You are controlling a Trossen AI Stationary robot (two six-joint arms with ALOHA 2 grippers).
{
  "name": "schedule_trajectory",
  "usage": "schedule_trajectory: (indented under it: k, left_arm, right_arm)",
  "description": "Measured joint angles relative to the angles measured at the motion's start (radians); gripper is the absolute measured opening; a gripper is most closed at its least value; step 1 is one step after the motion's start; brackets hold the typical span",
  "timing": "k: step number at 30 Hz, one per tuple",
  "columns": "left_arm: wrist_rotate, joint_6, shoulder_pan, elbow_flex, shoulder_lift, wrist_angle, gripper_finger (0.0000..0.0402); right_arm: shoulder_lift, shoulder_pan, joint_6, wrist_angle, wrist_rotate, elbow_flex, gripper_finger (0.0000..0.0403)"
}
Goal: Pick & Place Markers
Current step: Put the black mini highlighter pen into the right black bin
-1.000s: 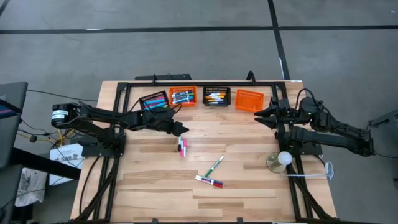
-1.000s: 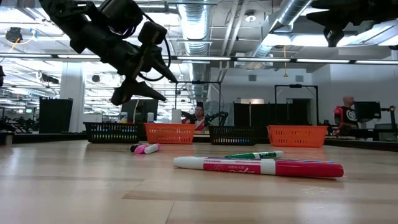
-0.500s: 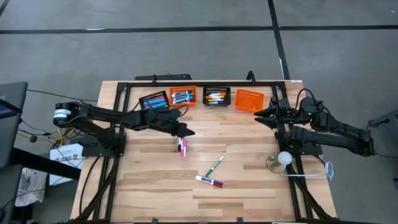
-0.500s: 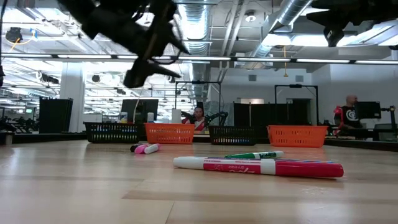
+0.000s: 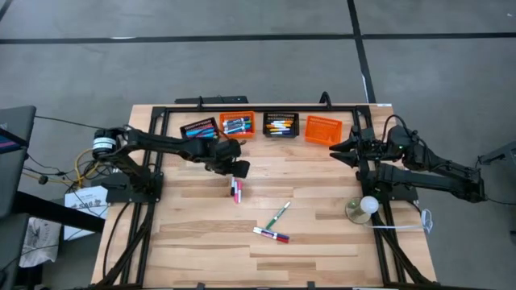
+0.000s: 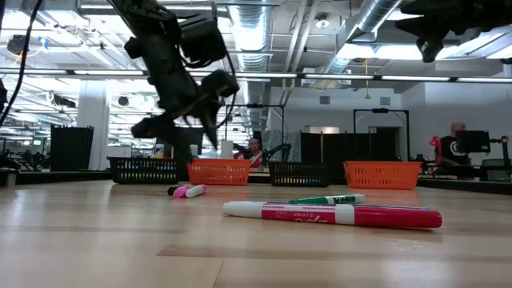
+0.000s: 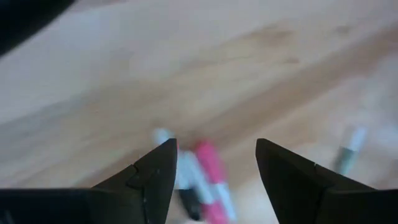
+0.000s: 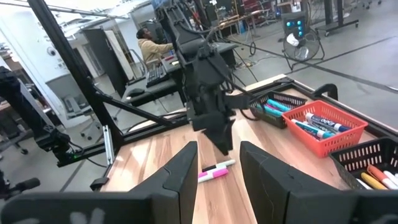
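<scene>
Left tool (image 5: 239,170): spread wide and empty, poised at frame centre-left above two markers.
Pink marker pair (image 5: 236,190): lying side by side on the wooden surface (image 5: 322,242), just below that tool.
Green marker (image 5: 278,214): lower centre, with a red-and-white marker (image 5: 271,235) beneath it.
Right tool (image 5: 334,151): partly parted, empty, raised beside the orange basket (image 5: 323,129) at upper right.

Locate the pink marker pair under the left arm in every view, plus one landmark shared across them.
High view: pink marker pair, centre-left, just below the left gripper.
Low view, left of centre, before the baskets.
Left wrist view, between the open gripper's fingers.
Right wrist view, lower centre.
Shared landmark: the left gripper, directly above the pair.
</scene>
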Motion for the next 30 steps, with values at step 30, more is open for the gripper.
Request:
schedule_trajectory:
  k: [30]
  left_arm:
    - [-0.068, -0.173, -0.068, -0.086, 0.090, 0.011, 0.0218]
  right_arm:
    - [0.000, 0.000, 0.000, -0.002, 0.001, 0.000, 0.0111]
